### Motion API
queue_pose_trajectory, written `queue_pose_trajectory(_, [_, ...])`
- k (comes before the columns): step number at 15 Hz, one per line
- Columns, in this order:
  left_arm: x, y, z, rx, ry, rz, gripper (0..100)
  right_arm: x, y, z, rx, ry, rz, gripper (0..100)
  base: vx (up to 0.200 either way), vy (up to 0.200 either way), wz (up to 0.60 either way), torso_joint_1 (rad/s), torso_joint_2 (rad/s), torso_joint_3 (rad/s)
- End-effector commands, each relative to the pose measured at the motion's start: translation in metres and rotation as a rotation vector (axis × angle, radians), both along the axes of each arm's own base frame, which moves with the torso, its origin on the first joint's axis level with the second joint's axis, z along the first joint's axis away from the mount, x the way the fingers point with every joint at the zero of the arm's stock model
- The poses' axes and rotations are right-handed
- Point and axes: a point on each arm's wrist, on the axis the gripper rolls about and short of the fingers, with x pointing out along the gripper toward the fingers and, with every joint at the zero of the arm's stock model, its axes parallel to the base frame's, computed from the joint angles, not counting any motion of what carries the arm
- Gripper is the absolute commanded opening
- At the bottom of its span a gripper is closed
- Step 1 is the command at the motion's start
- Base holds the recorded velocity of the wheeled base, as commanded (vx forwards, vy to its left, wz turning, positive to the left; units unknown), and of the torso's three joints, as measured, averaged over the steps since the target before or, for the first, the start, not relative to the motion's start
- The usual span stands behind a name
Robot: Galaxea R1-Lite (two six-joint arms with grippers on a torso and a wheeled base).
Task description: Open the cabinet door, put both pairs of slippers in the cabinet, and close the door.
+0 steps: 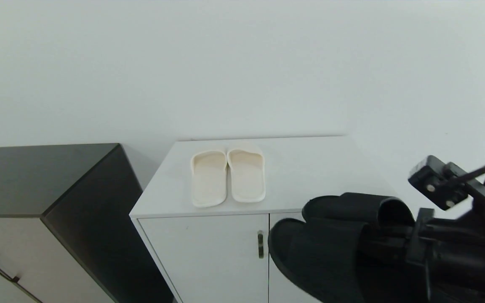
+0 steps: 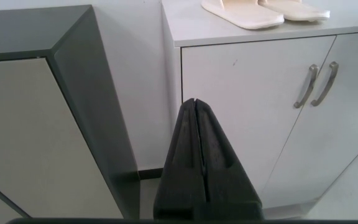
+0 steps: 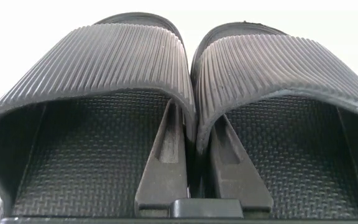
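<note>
The black slippers (image 1: 326, 248) hang in the air in front of the right door (image 1: 282, 277) of the white cabinet (image 1: 310, 168), a little lower than its front edge. They are carried as a pair, upright, side by side. Their long axis runs along the front of the cabinet, and the toes point to the robot's left, away from the right gripper (image 3: 194, 165).

This gripper comes in from the heel side, with one finger (image 3: 165, 155) under each ribbed strap. The jaws pinch the two neighbouring strap walls between them.

The cream slippers (image 1: 227, 176) lie on top of the cabinet, left of its middle and near the front edge. They are flat, side by side and touching. Their long axis goes from the front edge to the back edge, with the toes toward the wall (image 1: 242, 63) and the heels toward the front edge.

Both cabinet doors are closed, and their two metal handles (image 2: 316, 84) stand close together at the middle seam.

The left gripper (image 2: 196, 112) is low, before the left front corner of the white cabinet. Its jaws are pressed together with nothing between them.

A dark cabinet (image 1: 57, 181) with a pale front stands just beside the white one, on the robot's left.

I can read no label or writing on any slipper or door.
</note>
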Motion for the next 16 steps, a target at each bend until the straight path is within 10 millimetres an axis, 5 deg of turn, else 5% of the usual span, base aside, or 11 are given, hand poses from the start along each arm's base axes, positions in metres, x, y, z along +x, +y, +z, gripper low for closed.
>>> queue_pose_trajectory(1, [0.000, 0.000, 0.000, -0.001, 0.001, 0.000, 0, -0.021, -0.021, 0.003, 0.048, -0.019, 0.046, 0, 0.000, 0.000, 0.00, 0.000, 0.00, 0.000])
queue_pose_trajectory(6, [0.000, 0.000, 0.000, -0.001, 0.001, 0.000, 0, -0.022, -0.026, -0.010, 0.048, 0.036, 0.128, 0, -0.120, 0.000, 0.00, 0.002, 0.00, 0.005])
queue_pose_trajectory(16, [0.000, 0.000, 0.000, -0.001, 0.001, 0.000, 0, -0.023, -0.027, -0.026, 0.002, 0.037, 0.194, 0, 0.000, 0.000, 0.00, 0.000, 0.00, 0.000])
